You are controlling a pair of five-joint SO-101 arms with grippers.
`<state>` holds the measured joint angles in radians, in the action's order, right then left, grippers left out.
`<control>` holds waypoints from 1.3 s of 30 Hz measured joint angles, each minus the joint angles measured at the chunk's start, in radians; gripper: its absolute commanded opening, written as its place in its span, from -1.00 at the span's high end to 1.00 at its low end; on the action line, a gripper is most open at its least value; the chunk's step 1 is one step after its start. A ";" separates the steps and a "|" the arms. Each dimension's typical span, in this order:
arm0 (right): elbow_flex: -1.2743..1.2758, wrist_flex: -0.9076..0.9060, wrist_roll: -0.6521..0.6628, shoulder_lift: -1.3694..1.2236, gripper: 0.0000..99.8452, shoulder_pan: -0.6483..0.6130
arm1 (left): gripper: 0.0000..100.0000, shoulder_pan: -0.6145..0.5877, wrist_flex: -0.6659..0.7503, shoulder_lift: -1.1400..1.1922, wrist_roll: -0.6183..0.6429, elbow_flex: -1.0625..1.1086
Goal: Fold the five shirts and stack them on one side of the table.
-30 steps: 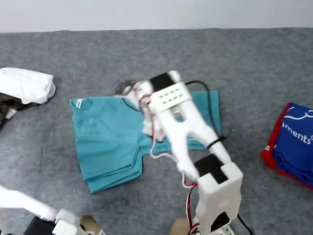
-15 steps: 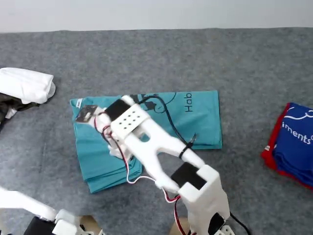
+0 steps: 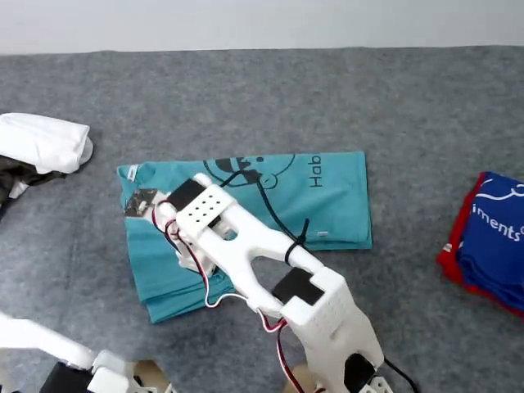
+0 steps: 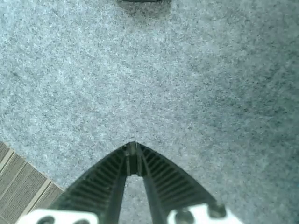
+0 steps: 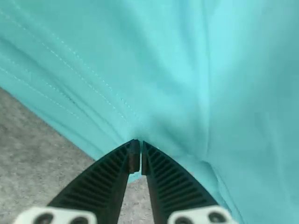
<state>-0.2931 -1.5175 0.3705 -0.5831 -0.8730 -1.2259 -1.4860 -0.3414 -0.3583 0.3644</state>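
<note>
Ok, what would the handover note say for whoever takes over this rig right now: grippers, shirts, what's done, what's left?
Right gripper: shut, tips at a layered edge of the teal shirt; I cannot tell if it pinches cloth.
Left gripper: shut, holding nothing, over bare grey table near its edge.
Teal shirt: mid-table, partly folded.
Blue shirt: lies on the red shirt at the high view's right side.
White shirt: bundled at the opposite side, over a dark garment.
Done: blue and red stacked.
Left: finish the teal shirt, probably fold the white and dark ones, then stack all together.
</note>
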 measured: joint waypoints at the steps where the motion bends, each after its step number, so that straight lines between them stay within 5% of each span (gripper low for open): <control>1: 0.002 -0.008 0.000 -0.002 0.98 0.000 | 0.99 0.000 0.000 0.000 0.000 0.000; 16: 0.003 -0.149 0.055 0.005 0.98 0.021 | 0.99 0.000 0.000 0.000 0.000 0.000; 31: 0.003 0.061 0.055 -0.020 0.98 0.008 | 0.99 0.000 0.000 0.000 0.000 0.000; 39: 0.002 0.017 0.057 -0.054 0.98 0.006 | 0.99 0.000 0.000 0.000 0.000 0.000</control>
<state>-0.2915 -1.5006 0.4273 -0.6368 -0.8669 -1.2259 -1.4860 -0.3414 -0.3583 0.3644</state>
